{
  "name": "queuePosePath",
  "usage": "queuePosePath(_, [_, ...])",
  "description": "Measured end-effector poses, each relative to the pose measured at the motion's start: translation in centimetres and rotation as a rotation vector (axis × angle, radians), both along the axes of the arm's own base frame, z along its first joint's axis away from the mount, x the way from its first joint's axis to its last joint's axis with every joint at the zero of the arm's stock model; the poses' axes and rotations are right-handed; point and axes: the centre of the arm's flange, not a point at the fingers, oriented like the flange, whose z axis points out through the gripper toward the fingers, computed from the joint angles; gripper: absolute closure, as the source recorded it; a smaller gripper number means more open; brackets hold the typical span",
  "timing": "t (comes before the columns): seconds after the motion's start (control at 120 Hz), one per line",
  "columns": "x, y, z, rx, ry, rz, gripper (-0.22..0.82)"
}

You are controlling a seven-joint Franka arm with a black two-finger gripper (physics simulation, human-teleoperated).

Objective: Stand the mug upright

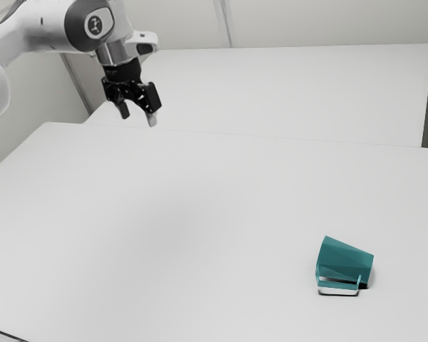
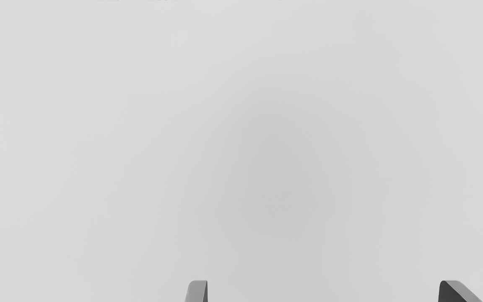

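A teal mug (image 1: 344,262) lies on its side on the white table, low in the exterior view's right part, with its handle low, facing the camera. Far from it, high at the exterior view's upper left, my black gripper (image 1: 138,120) hangs above the table with its fingers apart and nothing between them. In the wrist view the two tips of the gripper (image 2: 323,291) stand wide apart at the bottom edge, over bare white surface.
The white tabletop (image 1: 171,214) spreads between the gripper and the mug. Behind it, a large white panel or surface (image 1: 285,92) stands beyond the table's back edge, with pale walls around.
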Motion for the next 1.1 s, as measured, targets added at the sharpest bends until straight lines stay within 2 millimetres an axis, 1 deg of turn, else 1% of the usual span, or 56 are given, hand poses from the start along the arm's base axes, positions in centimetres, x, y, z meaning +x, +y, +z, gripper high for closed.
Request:
queuePosePath(0.183, [0.8,0.7,-1.6,-0.005,-0.027,0.012,0.0])
queuePosePath(0.233, [1.0,0.4,-2.7,-0.02,-0.037,0.011,0.0])
queuePosePath(0.275, [1.1,-0.4,-3.7,-0.04,-0.049,0.006,0.0])
queuePosePath(0.308, [1.1,-1.7,-4.3,-0.055,-0.064,-0.008,0.0])
queuePosePath(0.358, [1.0,-4.4,-5.0,-0.08,-0.088,-0.033,0.0])
queuePosePath(0.408, [0.4,-7.2,-6.0,-0.11,-0.097,-0.05,0.0])
queuePosePath(0.458, [-0.3,-9.5,-6.9,-0.138,-0.105,-0.056,0.0])
queuePosePath(0.6, [-1.4,-15.8,-8.3,-0.208,-0.13,-0.054,0.0])
queuePosePath(0.675, [-2.2,-18.6,-9.9,-0.256,-0.132,-0.038,0.0])
queuePosePath(0.767, [-2.7,-22.7,-12.0,-0.306,-0.136,-0.019,0.0])
queuePosePath(0.8, [-2.9,-23.7,-13.0,-0.322,-0.128,-0.004,0.0])
queuePosePath(0.858, [-3.6,-25.0,-14.9,-0.35,-0.109,0.027,0.0])
queuePosePath(0.933, [-5.0,-27.1,-16.6,-0.38,-0.093,0.043,0.0])
queuePosePath(1.05, [-7.4,-31.3,-19.7,-0.412,-0.079,0.053,0.01])
queuePosePath(1.1, [-8.0,-32.8,-20.9,-0.42,-0.076,0.063,0.01])
